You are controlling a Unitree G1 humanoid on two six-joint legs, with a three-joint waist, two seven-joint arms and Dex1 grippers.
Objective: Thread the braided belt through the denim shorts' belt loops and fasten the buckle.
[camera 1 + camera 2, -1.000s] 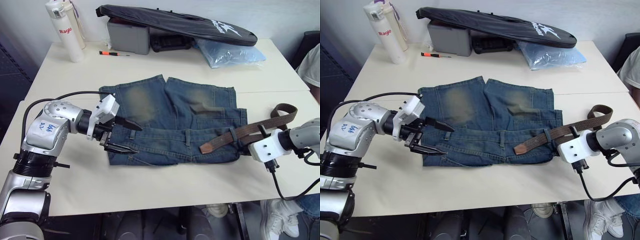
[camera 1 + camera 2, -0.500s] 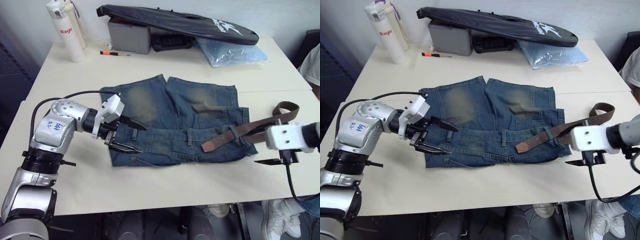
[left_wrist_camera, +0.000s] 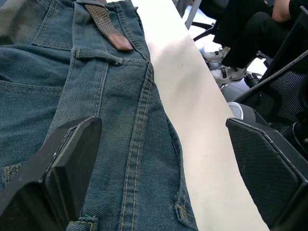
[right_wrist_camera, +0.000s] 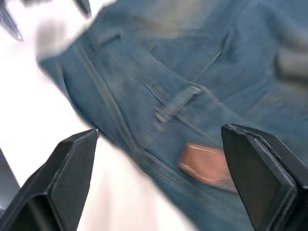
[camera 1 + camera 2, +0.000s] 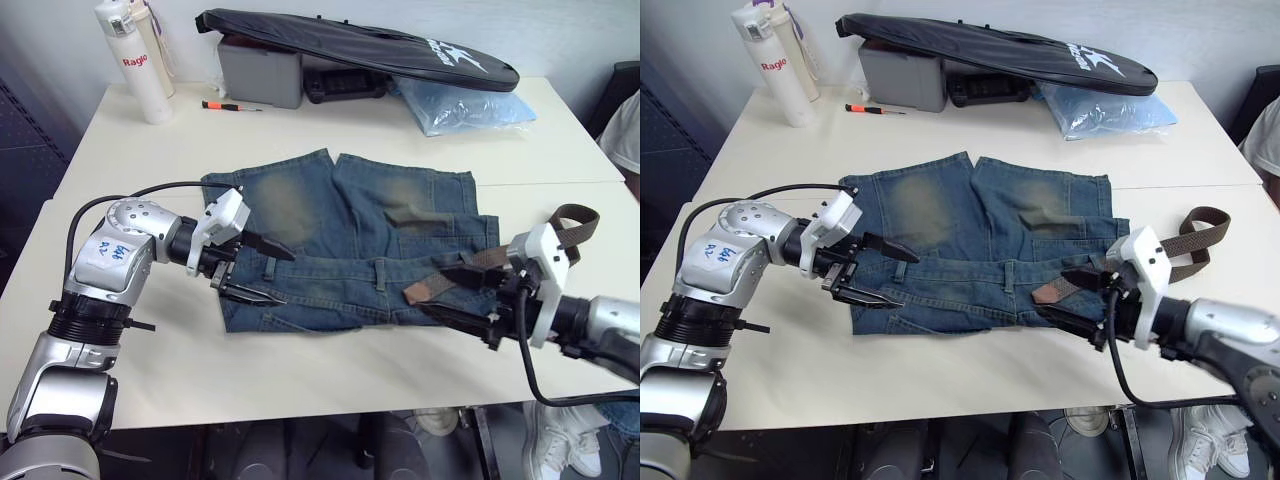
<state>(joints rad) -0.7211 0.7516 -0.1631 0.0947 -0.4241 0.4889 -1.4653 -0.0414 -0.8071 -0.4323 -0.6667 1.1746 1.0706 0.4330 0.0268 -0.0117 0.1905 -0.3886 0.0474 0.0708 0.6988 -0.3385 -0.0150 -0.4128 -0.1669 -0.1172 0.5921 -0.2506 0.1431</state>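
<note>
Right hand (image 5: 1065,297) sits with its fingers spread wide and nothing between them, well above the waistband of the shorts (image 5: 340,240), just short of the tan tip of the belt (image 5: 470,270). My left hand (image 5: 255,272) is also spread and holding nothing, hovering at the waistband's opposite end.

The belt runs from that tip across the shorts' right side, under at least one loop (image 5: 464,268), then curls off the cloth into a bend near the worktop (image 5: 330,370) edge. I cannot make out the buckle. A further loop (image 5: 380,275) stands empty near the middle of the waistband, so I judge most of the threading is still to do.

What worries me: the tip lies flat on the denim, so a closing grip could pinch cloth along with the leather and drag the whole garment. Pulling the strap with nothing pinning the shorts would likely bunch the waistband and close up the loops. The loose bend of belt on the right is close to the edge; a hard tug could send it sliding or snag it. The right wrist picture is smeared, so I would not trust it for fine aim at the tip.

As for the room, the worktop is pale, smooth and matte. At its far side stand a white bottle (image 5: 130,60), a grey box (image 5: 258,75) under a black flat bag (image 5: 360,50), a clear plastic bag (image 5: 462,105) and an orange-and-black-handled screwdriver (image 5: 230,105). A person's legs and shoes show beside the worktop in the left wrist view.
</note>
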